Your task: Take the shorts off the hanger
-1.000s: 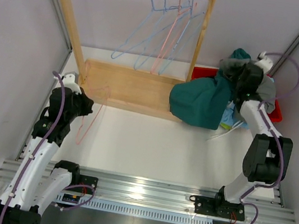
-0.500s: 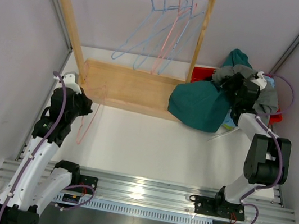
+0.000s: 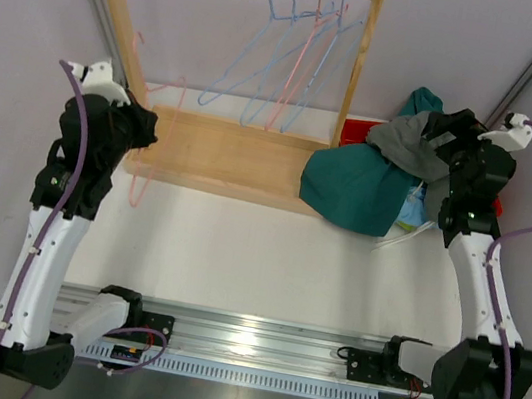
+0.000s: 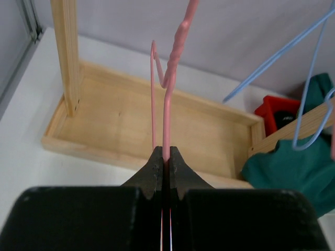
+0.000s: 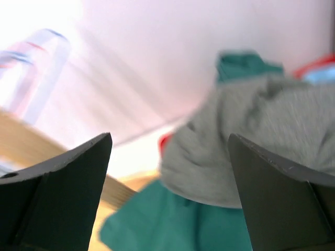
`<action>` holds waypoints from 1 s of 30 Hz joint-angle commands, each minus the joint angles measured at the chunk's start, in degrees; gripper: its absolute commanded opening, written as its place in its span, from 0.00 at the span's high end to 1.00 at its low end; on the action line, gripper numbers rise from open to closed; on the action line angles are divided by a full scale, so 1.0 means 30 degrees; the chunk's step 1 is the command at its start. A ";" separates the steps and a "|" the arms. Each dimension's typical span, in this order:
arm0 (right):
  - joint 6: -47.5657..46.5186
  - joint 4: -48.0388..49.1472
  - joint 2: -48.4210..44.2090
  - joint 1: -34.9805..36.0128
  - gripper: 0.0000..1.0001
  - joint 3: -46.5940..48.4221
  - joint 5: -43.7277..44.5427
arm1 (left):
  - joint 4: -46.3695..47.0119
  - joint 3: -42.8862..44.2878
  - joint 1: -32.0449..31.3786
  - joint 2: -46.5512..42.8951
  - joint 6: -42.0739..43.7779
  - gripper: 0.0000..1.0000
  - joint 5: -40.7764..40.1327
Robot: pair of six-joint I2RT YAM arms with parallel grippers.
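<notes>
Top external: grey shorts [image 3: 407, 141] on top of teal shorts [image 3: 355, 183], piled at red bin [image 3: 358, 130], right of wooden rack [image 3: 223, 152].
Left wrist: left gripper [image 4: 166, 154] clamped on pink hanger [image 4: 167, 104] wire.
Right wrist: right gripper [image 5: 170, 137] spread wide, nothing btwn fingers, grey shorts just beyond.

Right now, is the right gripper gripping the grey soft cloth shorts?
No: the right gripper has its jaws wide open, and the grey shorts lie beyond them.
</notes>
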 commanded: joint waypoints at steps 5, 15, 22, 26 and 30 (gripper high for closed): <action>0.0357 -0.3038 -0.5847 0.1684 0.01 -0.1257 -0.2560 | -0.1568 0.8432 -0.0126 0.4642 0.0824 1.00 0.1127; 0.0533 -0.5760 -1.0772 0.6815 0.01 -0.6444 0.0044 | -0.2217 1.8639 -0.0944 1.1674 0.1491 1.00 0.3354; 0.0740 -0.6582 -1.2415 0.7580 0.01 -0.7736 0.0603 | -0.1777 2.2392 -0.1326 1.5981 0.2084 1.00 0.3731; 0.0593 -0.6992 -1.2592 0.7697 0.01 -0.7884 0.0485 | -0.0516 2.2777 -0.1561 1.7417 0.2230 1.00 0.3796; 0.0534 -0.7316 -1.2738 0.7873 0.01 -0.7913 0.0574 | -0.0777 2.3073 -0.1620 1.8415 0.2202 1.00 0.3122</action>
